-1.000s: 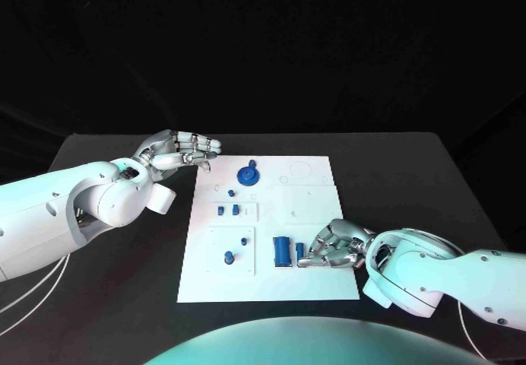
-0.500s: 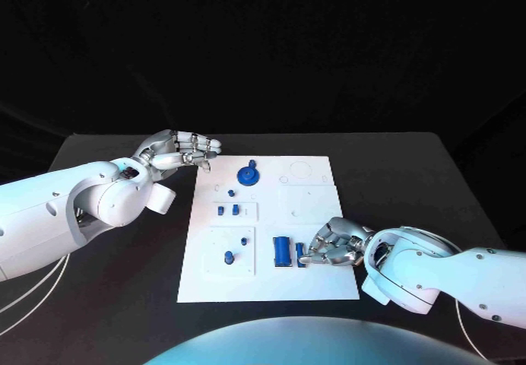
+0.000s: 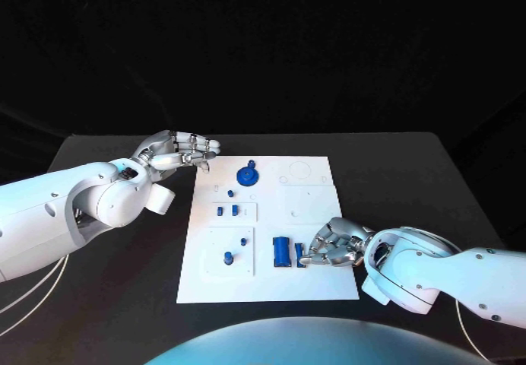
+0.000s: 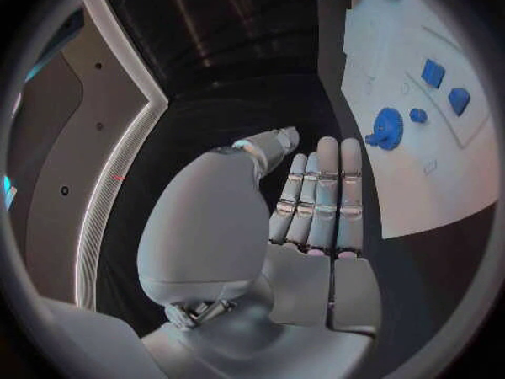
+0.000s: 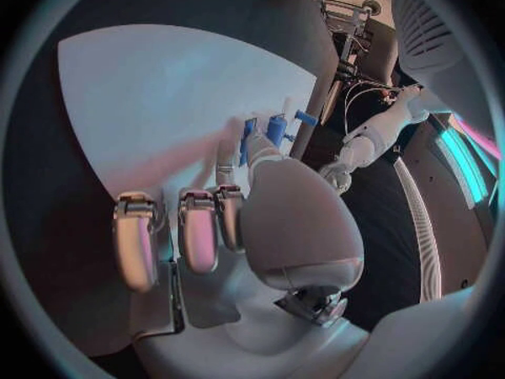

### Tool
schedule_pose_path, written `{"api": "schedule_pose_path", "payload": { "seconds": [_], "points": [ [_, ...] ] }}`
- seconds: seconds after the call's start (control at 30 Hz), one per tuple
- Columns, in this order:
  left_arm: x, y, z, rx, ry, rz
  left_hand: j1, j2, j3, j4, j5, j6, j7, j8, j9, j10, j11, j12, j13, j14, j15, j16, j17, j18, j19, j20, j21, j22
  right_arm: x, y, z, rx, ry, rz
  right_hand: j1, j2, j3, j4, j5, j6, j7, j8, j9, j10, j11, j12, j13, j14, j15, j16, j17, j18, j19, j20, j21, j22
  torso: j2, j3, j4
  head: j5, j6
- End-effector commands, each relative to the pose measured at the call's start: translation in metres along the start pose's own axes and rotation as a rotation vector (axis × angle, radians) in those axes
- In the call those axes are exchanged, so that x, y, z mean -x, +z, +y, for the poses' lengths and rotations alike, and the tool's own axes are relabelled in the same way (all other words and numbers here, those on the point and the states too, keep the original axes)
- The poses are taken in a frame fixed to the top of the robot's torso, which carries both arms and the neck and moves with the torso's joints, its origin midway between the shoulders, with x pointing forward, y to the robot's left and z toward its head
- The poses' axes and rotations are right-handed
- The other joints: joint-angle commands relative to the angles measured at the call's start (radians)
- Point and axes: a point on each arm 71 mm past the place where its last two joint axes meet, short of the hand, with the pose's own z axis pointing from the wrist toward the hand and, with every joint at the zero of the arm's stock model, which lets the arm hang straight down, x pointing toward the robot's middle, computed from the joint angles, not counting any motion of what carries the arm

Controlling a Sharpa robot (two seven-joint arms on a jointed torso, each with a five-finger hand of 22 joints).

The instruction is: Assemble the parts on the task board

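Observation:
The white task board [image 3: 307, 209] lies mid-table. Near its front edge a blue cylinder [image 3: 282, 251] lies flat, with a narrow blue part [image 3: 299, 255] right beside it. My right hand [image 3: 334, 245] is curled over that narrow part [image 5: 249, 140] and hovers above it, not holding it. The cylinder [image 5: 276, 129] lies just beyond the fingers. My left hand [image 3: 181, 150] hovers off the board's far left corner, fingers [image 4: 321, 198] stretched side by side, holding nothing. A round blue disc [image 3: 248, 176] sits near that hand.
Two small blue blocks [image 3: 228, 208] stand in the board's left middle, and two small pegs [image 3: 243, 242] [image 3: 229, 257] lower left. The disc [image 4: 386, 129] and blocks [image 4: 433, 72] show beyond my left hand. Black table [image 3: 416, 175] surrounds the board.
My right hand has stayed in place, still curled over the narrow part. The left hand has not moved.

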Motion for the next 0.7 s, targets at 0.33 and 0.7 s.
{"api": "schedule_pose_path", "payload": {
  "seconds": [0.33, 0.7],
  "points": [
    [0.0, 0.0, -0.002, -0.048, -0.056, -0.026, -0.024, 0.007, -0.01, 0.018, 0.004, -0.012, 0.006, 0.004, -0.005, 0.001, -0.002, 0.013, 0.0, -0.01, 0.003, 0.004, -0.001, 0.012, -0.008, 0.005, -0.02, -0.009, 0.038, 0.008, 0.008, 0.24, 0.216, -0.11, 0.001, -0.009, -0.003, -0.003, 0.003, -0.086, 0.049, -0.079, -0.028, 0.026, 0.037, -0.099, 0.15, 0.064, 0.028, -0.04, 0.079, 0.02, 0.04, 0.021, -0.158, 0.215, -0.01, -0.006, -0.0058, -0.005, 0.042],
    [0.02, 0.014, 0.01, -0.112, -0.211, -0.228, -0.039, -0.015, -0.02, 0.109, -0.001, -0.028, -0.02, 0.038, 0.0, 0.123, 0.004, -0.135, -0.01, -0.053, 0.039, -0.469, -0.153, 0.007, -0.05, 0.062, -0.425, -0.271, 0.138, 0.064, 0.01, 0.393, 0.539, -0.382, 0.169, 0.0, 0.09, -0.008, 0.004, -0.196, 0.122, -0.16, -0.072, -0.418, 0.109, -0.962, -0.436, -0.299, 0.099, -0.68, -0.677, 0.164, -0.411, 0.093, -1.158, -0.201, -0.038, -0.0089, -0.0155, -0.005, 0.162]
  ]
}}
